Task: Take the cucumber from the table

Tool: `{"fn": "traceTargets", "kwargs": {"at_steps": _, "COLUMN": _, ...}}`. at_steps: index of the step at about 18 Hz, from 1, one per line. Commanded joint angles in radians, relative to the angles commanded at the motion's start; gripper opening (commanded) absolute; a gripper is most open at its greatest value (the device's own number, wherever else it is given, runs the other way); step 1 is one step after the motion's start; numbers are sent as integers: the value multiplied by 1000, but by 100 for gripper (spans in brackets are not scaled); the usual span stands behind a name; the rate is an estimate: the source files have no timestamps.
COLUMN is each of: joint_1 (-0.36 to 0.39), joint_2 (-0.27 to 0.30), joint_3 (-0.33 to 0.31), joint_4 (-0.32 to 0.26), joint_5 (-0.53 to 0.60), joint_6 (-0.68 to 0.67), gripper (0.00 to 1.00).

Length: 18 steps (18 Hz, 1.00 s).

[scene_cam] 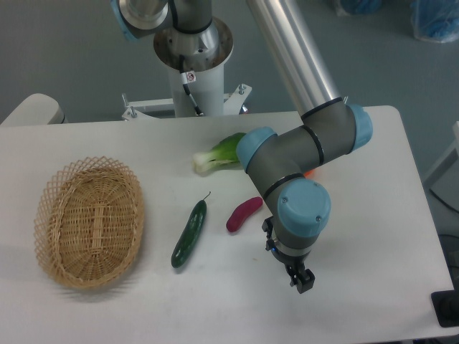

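Gripper (303, 280) hangs over the near part of the surface (387, 236), toward its right side, pointing down. Its tip shows as a small dark block; fingers seem drawn close together with nothing between them, but the view is too small to be sure, so open or closed cannot be told. It holds nothing visible. Wrist joint with blue cap (304, 208) sits directly above it.

Cucumber (189, 233) lies flat near the middle of the surface, left of the gripper and well apart from it. Dark green, glossy, slim. It runs diagonally, thin stem tip pointing toward the far edge, blunt end toward the near edge. Nothing touches it.

Eggplant (244, 213), short and magenta, lies just right of the cucumber, apart from it, also on a diagonal. Its right end is next to the grey arm link.

Wicker basket (90, 222), oval, sits by the left edge of the surface, near the cucumber but not touching.

Farther back, bok choy (219, 154) with pale stalk and green leaves lies toward the far edge, partly covered by the arm's elbow (301, 147). A small orange patch shows behind the elbow; cannot identify it.

Arm base (193, 50) stands beyond the far edge.
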<state>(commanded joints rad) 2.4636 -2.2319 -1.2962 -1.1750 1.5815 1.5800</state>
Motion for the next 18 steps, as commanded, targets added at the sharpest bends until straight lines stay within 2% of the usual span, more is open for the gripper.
{"fn": "traceTargets", "kwargs": {"at_steps": 9, "joint_1": -2, "joint_2": 0, "joint_3": 0, "joint_4": 2, "joint_5": 2, "joint_6": 0, "gripper": 100}}
{"fn": "traceTargets", "kwargs": {"at_steps": 11, "joint_1": -6, "joint_2": 2, "joint_3": -11, "joint_4": 11, "joint_5": 0, "joint_6": -56, "gripper": 100}}
{"fn": "traceTargets", "kwargs": {"at_steps": 13, "joint_1": -12, "joint_2": 32, "joint_3": -61, "joint_4": 69, "joint_5": -8, "joint_6": -179, "gripper": 100}}
{"fn": "traceTargets", "kwargs": {"at_steps": 14, "joint_1": -14, "joint_2": 50, "joint_3": -92, "joint_4": 89, "joint_5": -12, "joint_6": -190, "gripper": 100}}
{"fn": "traceTargets", "kwargs": {"at_steps": 18, "joint_1": -40, "joint_2": 107, "joint_3": -187, "joint_4": 97, "joint_5": -37, "joint_6": -206, "gripper": 100}}
